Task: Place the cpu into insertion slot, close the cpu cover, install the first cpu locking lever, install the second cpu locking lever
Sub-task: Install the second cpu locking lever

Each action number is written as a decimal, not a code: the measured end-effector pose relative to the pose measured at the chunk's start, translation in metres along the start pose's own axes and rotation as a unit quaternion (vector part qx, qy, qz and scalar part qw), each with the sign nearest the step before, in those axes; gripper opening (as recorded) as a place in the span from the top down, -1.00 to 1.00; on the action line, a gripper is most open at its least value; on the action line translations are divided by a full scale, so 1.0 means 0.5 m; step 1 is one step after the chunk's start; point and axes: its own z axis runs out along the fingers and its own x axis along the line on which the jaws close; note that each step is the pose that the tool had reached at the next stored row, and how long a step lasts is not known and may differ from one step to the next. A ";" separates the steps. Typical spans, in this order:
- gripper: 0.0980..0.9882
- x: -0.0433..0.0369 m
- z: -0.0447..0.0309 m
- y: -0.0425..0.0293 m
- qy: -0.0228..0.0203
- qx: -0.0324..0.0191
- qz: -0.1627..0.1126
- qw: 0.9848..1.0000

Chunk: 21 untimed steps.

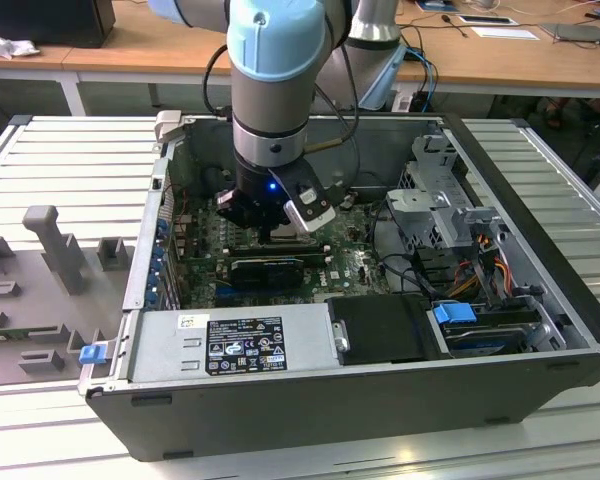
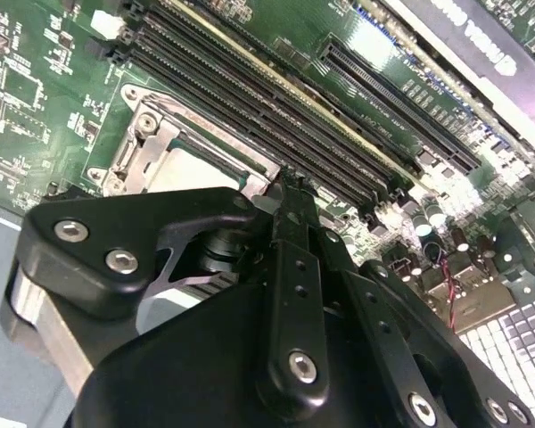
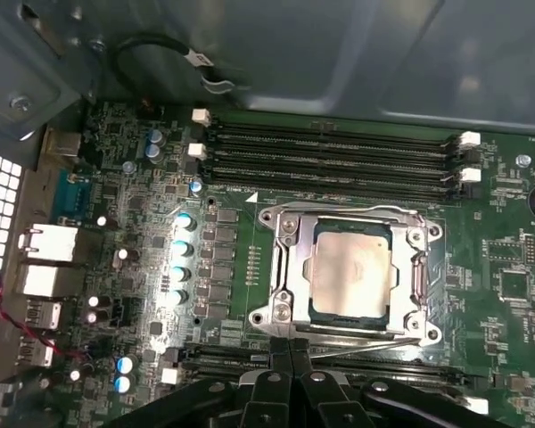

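**Gripper at socket edge, CPU seated**

The gripper (image 3: pixel 290 346) has its fingers pressed together, nothing visibly held between them. The tips sit at the edge of the slot (image 3: pixel 276 314), by the lever (image 3: pixel 357 333). The cpu (image 3: pixel 352 270) lies in the slot, framed by the closed cover (image 3: pixel 292 259). Memory slots (image 3: pixel 330 156) flank the socket on the green board (image 3: pixel 508 267).

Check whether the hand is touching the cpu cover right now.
Cannot tell. In the first wrist view the hand meets the cpu cover at its near edge, but no contact or gap shows plainly.
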 end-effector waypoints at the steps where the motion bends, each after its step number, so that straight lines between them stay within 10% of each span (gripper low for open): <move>1: 0.98 0.000 0.002 0.000 0.000 0.000 0.000 1.000; 21: 0.98 0.004 0.014 -0.003 -0.005 -0.008 -0.001 1.000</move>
